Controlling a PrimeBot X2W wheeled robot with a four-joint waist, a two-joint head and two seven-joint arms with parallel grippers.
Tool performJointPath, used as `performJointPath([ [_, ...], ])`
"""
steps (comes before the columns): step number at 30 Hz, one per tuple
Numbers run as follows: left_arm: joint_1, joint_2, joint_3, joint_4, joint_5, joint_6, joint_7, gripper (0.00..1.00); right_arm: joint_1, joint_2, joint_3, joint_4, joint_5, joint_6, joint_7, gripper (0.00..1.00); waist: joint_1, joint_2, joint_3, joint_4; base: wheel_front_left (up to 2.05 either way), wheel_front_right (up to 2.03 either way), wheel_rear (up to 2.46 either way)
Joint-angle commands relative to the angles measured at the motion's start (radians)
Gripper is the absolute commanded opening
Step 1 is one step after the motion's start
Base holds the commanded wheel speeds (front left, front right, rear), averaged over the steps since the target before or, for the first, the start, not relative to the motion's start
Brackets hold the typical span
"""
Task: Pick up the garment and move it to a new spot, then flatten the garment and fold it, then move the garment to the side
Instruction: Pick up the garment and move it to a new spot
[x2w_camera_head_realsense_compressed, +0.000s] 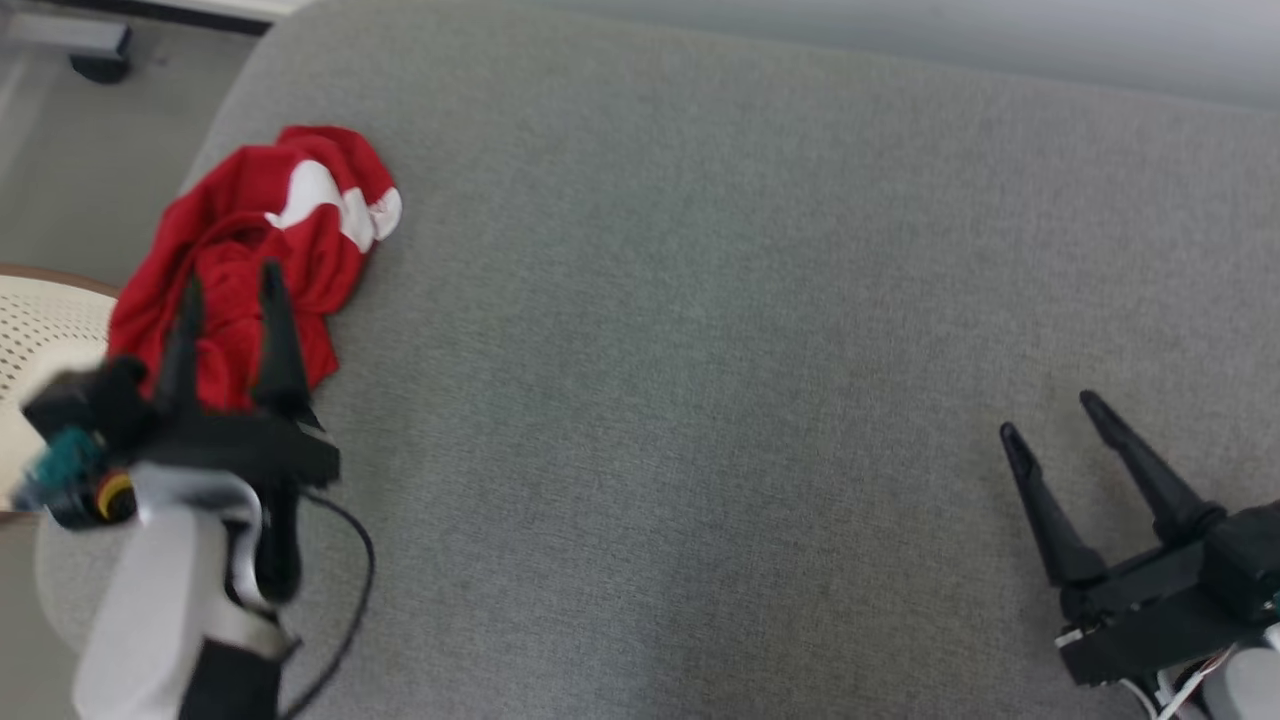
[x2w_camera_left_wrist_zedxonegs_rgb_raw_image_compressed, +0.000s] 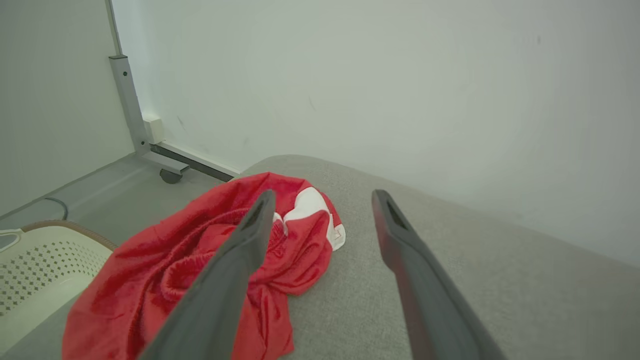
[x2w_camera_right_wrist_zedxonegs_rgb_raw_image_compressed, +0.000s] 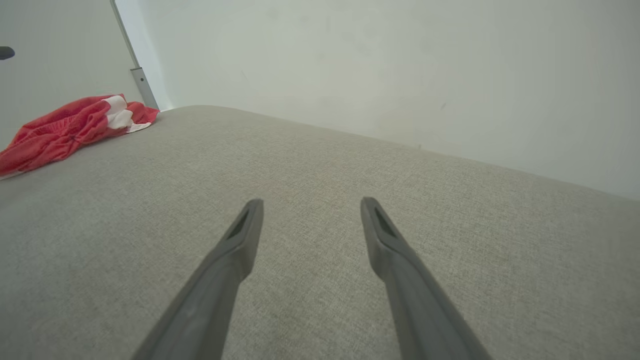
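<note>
The first step, picking up the garment, is judged to be in hand: the crumpled red and white garment (x2w_camera_head_realsense_compressed: 250, 240) is seen at the far left corner of the grey upholstered surface (x2w_camera_head_realsense_compressed: 700, 350), beside a cream perforated basket (x2w_camera_head_realsense_compressed: 40, 330), not yet gripped. The left end effector (x2w_camera_head_realsense_compressed: 230, 278) is held over its near edge, spread wide and empty, and the right end effector (x2w_camera_head_realsense_compressed: 1050, 416) is held wide and empty, well apart. Next, a descent into a raised fold and a firm closure are probably called for.
</note>
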Motion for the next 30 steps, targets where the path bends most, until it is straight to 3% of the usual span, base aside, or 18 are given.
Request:
performJointPath([
  [1,-0.041,0.013,0.008,0.018,0.000,-0.003,0.006,1.00,-0.022,-0.013,-0.004,-0.009,0.004,-0.001,-0.003,1.00,-0.0003,-0.0002,0.113,-0.046,0.00,0.00,0.00],
  [15,-0.444,0.112,0.045,0.397,-0.031,0.081,0.256,1.00,-0.101,-0.080,-0.017,-0.024,0.010,-0.001,0.001,1.00,-0.0003,-0.0002,0.268,-0.075,0.00,0.00,0.00],
  [24,-0.529,0.155,0.061,0.517,-0.077,0.068,0.420,1.00,-0.115,-0.074,-0.021,-0.008,0.014,-0.002,0.007,1.00,-0.0003,-0.0002,0.300,-0.098,0.00,0.00,0.00],
  [30,-0.522,0.153,0.045,0.567,-0.091,0.054,0.502,1.00,-0.129,-0.059,-0.019,-0.003,0.016,-0.003,0.007,1.00,-0.0003,-0.0002,0.305,-0.116,0.00,0.00,0.00],
])
